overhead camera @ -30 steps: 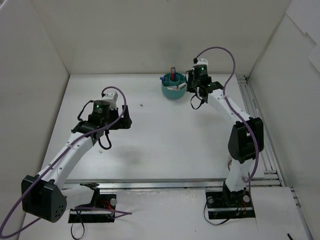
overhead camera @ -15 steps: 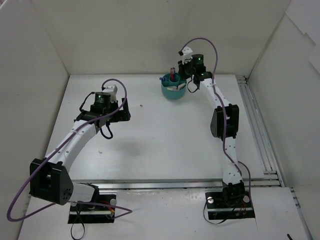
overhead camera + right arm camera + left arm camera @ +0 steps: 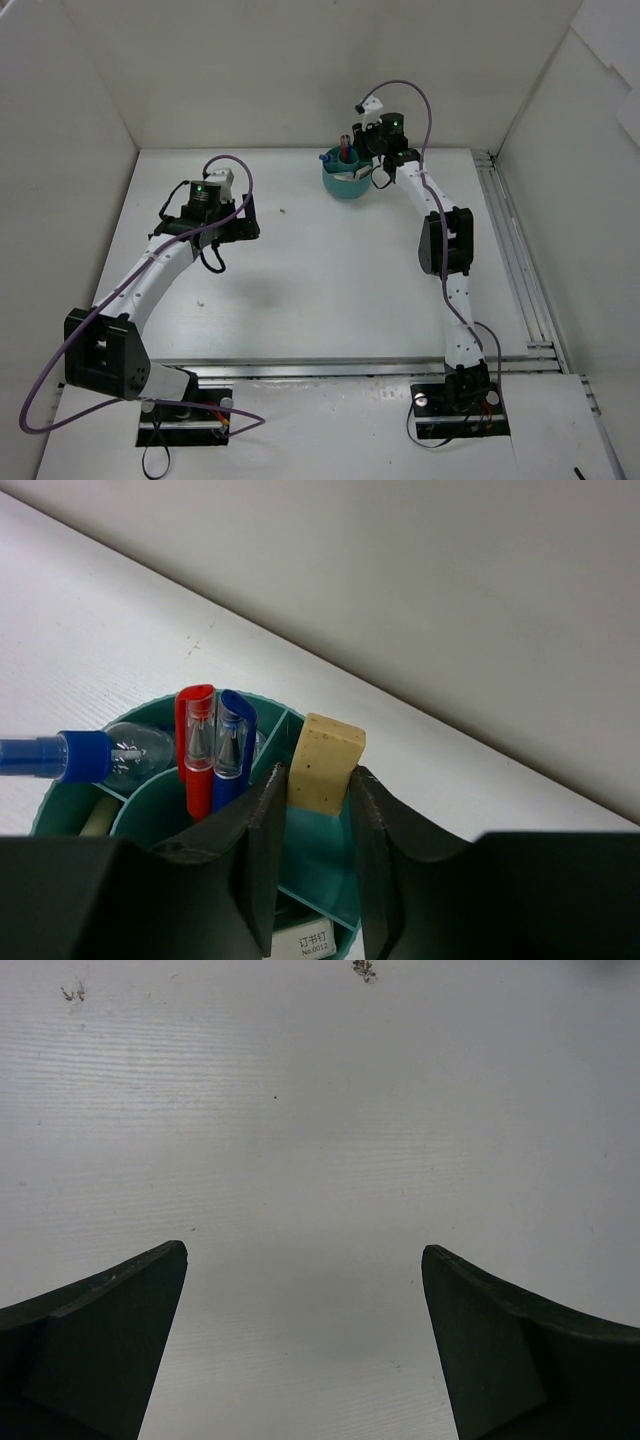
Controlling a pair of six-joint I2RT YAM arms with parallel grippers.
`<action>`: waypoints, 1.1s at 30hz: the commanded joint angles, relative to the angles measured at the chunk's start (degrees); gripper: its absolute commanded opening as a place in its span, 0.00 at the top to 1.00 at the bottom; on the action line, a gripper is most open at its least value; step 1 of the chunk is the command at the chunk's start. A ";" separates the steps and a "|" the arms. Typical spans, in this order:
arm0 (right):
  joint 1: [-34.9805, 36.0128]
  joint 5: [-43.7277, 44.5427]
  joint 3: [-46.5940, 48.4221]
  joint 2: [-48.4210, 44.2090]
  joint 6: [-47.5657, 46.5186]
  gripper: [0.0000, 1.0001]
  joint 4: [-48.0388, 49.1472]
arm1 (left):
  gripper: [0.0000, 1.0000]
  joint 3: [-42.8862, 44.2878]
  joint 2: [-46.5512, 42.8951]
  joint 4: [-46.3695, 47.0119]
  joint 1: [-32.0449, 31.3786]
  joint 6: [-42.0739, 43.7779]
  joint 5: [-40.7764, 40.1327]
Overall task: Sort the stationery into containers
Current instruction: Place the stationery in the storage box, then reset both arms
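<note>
The cream eraser (image 3: 323, 763) is hanging over a ring compartment of the teal organiser cup (image 3: 322, 872), clamped in the right pincer (image 3: 318, 782). Lowering it further before letting go should be preventing a bounce. The left pincer (image 3: 305, 1260) is waiting, spread apart, over bare tabletop (image 3: 320, 1110). A second ago the right arm was standing beside the cup, not over it.

**Right pincer screens much of the cup**

In the right wrist view, the right pincer (image 3: 318, 778) covers the near half of the teal cup (image 3: 318, 865). It also hides part of the sides of the cream eraser block (image 3: 325, 748) between its fingers, and the lower ends of the red pen (image 3: 195, 742) and blue pen (image 3: 232, 738). A blue-capped pen (image 3: 62, 756) runs off the left edge. From above, the cup's contents are too small to tell apart. The bottom edge cuts off the fingers of the left pincer (image 3: 305, 1252).
</note>
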 commanded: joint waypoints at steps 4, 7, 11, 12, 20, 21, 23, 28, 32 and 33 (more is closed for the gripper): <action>-0.03 0.82 -3.02 -5.33 1.75 0.70 6.85 | 0.00 3.30 -0.84 0.86 0.37 0.51 0.36; 0.14 1.00 -6.54 -7.87 2.01 0.68 8.52 | 0.00 3.30 -0.84 0.77 0.37 0.42 0.71; 0.06 1.00 -9.35 -10.78 2.45 0.54 9.14 | 0.00 3.12 -1.28 0.77 0.37 0.16 1.06; 0.06 1.08 -9.79 -11.04 2.45 0.52 9.32 | 0.00 3.04 -1.45 0.77 0.37 0.16 1.24; 0.15 -0.93 -14.27 -17.35 4.90 0.43 12.56 | 0.00 2.68 -2.86 0.95 0.37 -0.37 1.50; 0.06 -0.85 -16.28 -18.50 5.61 0.39 13.27 | 0.00 2.68 -2.95 1.03 0.37 -0.28 1.76; 0.15 -0.33 -18.22 -22.71 7.45 0.32 14.41 | 0.00 2.86 -3.73 1.12 0.37 -0.10 1.77; 0.06 9.50 -33.41 -34.75 13.77 0.02 21.34 | 0.00 1.90 -6.90 2.35 0.37 0.07 1.59; 0.06 22.04 -48.53 -47.76 21.77 0.02 20.23 | 0.00 0.22 -11.38 3.14 0.37 -0.89 -0.69; -0.03 22.61 -50.82 -49.61 24.48 0.02 18.22 | 0.00 -0.56 -12.08 2.88 0.37 -1.16 -1.57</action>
